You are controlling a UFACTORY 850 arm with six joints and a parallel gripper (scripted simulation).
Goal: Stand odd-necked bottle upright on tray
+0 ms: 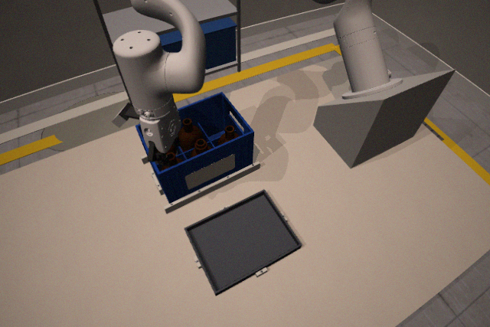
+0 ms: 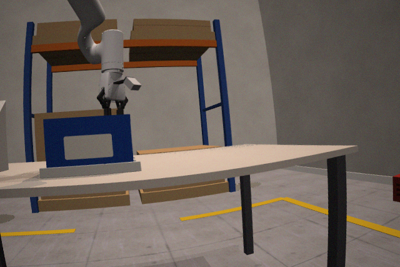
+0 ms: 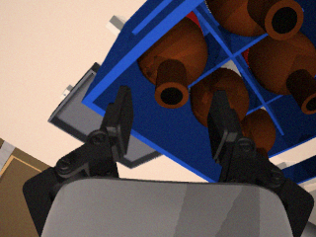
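Note:
A blue crate [image 1: 195, 145] stands on the table and holds several brown bottles, all upright in its compartments. My gripper [image 1: 159, 154] is open just above the crate's near left corner. In the wrist view my fingers stand on either side of the corner bottle [image 3: 173, 73], with a gap to its neck on both sides. That bottle shows partly beside the fingers in the top view [image 1: 170, 158]. In the exterior view the fingertips [image 2: 112, 109] are level with the top edge of the crate [image 2: 87, 139]. The dark grey tray [image 1: 242, 240] lies empty in front of the crate.
The crate sits on a grey base plate [image 1: 211, 188]. The arm's grey pedestal [image 1: 380, 121] stands at the right of the table. A shelf rack [image 2: 125, 95] with cardboard boxes stands behind the table.

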